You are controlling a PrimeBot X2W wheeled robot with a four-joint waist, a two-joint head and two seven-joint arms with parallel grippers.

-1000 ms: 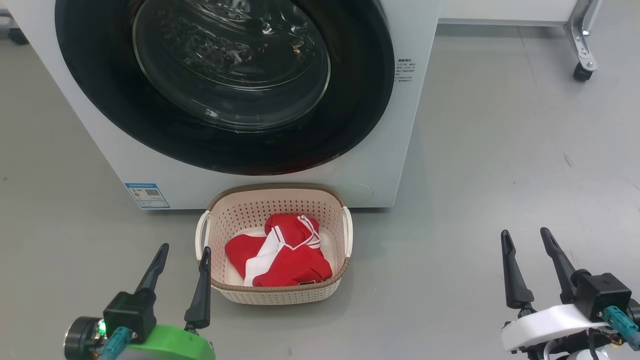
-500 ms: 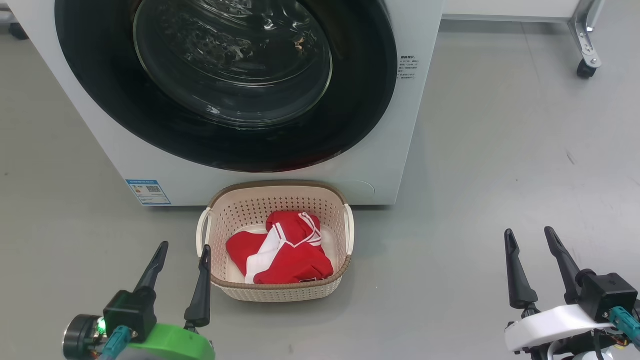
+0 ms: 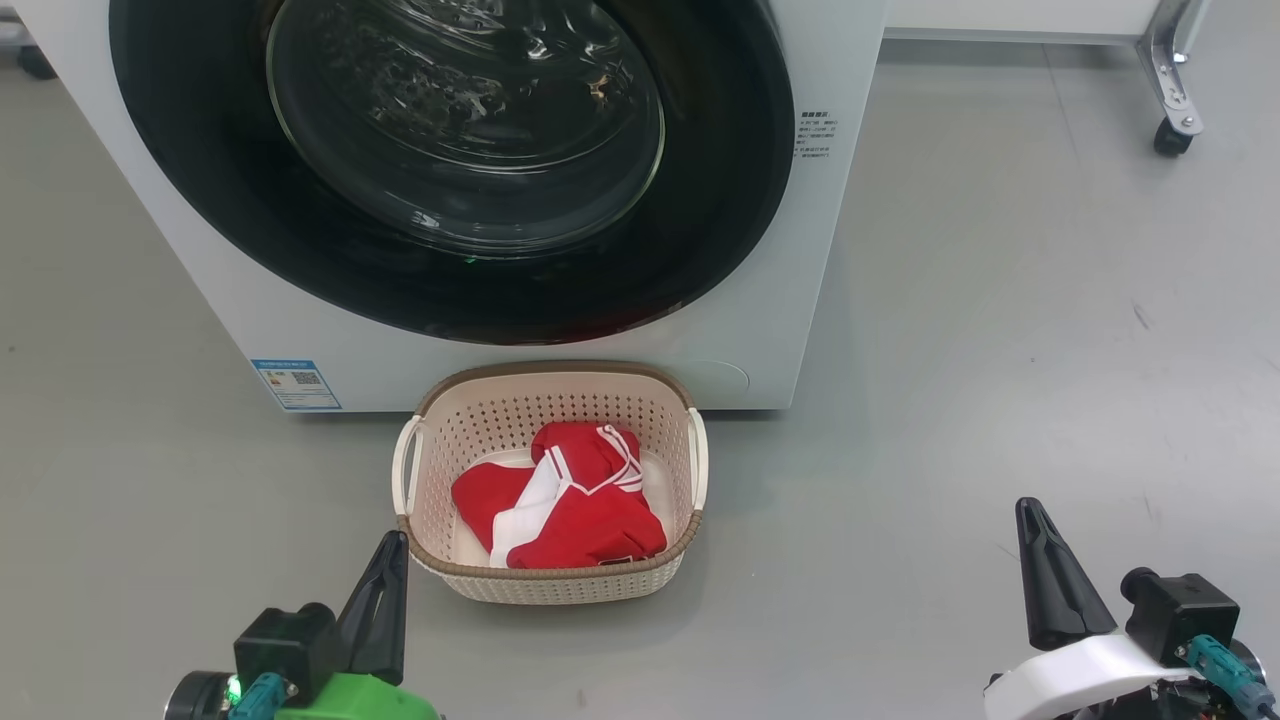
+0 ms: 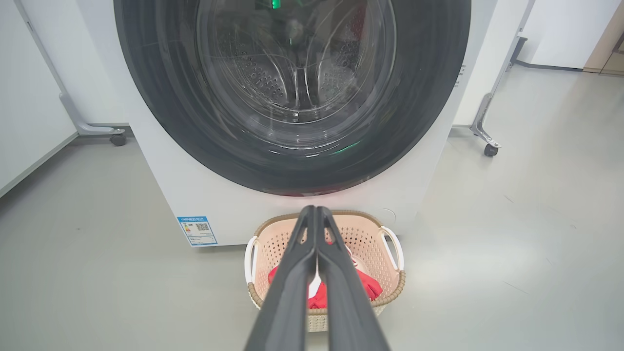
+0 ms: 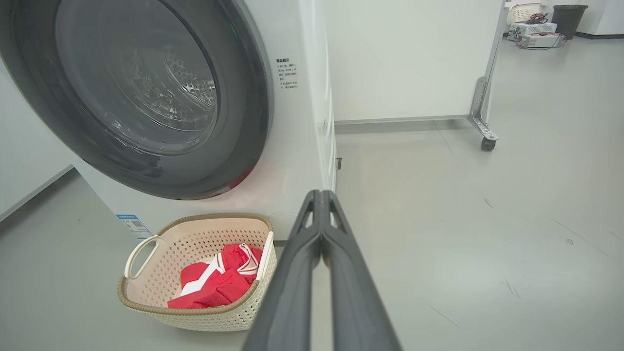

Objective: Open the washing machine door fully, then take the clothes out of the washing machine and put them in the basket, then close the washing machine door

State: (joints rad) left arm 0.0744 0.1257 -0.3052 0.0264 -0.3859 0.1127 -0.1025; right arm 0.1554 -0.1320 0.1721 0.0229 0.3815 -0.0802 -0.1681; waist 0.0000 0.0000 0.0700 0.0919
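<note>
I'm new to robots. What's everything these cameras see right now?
washing machine: one, white, behind basket
washing machine door: one, glossy black with glass centre, shut
label: one, blue, machine's lower left
basket: one, cream, brown rim, floor before machine
clothes: one heap, red and white, inside basket
castor legs: two, grey metal, behind machine
left gripper: one, dark, shut, empty, by basket's near left corner
right gripper: one, dark, shut, empty, over floor at right
</note>
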